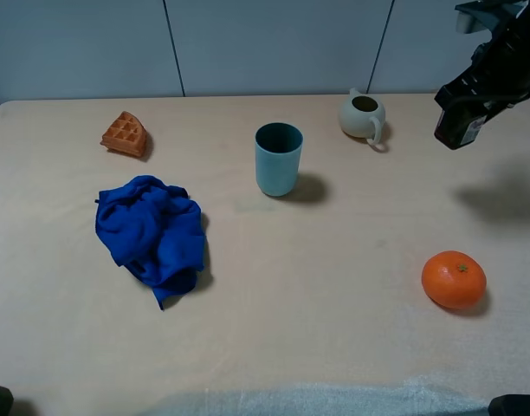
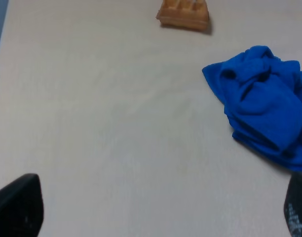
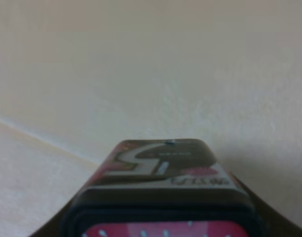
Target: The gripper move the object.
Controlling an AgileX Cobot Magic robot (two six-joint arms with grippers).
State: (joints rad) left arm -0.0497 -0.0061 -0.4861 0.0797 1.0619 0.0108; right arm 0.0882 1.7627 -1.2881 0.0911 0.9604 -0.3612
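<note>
- Carton (image 1: 458,128), small and black, hangs in the air over the far right of the table (image 1: 274,347), clamped in the right gripper (image 1: 471,100), well apart from the orange (image 1: 454,279).
- Left wrist view: the left gripper (image 2: 156,219) is spread wide and empty, near the blue cloth (image 2: 262,106).
- Right wrist view: the glossy carton fills the foreground, pinched across its flat sides. It is probably light, stiff, slippery and easy to crush.

Six objects, one of each kind, share the frame with a single beige table (image 1: 334,347): one teal cup (image 1: 278,159), one cream jug (image 1: 363,115), one waffle wedge (image 1: 125,133), one orange fruit (image 1: 454,279), one crumpled blue cloth (image 1: 152,232) and one black carton (image 1: 457,128) with pink-and-white markings.
</note>
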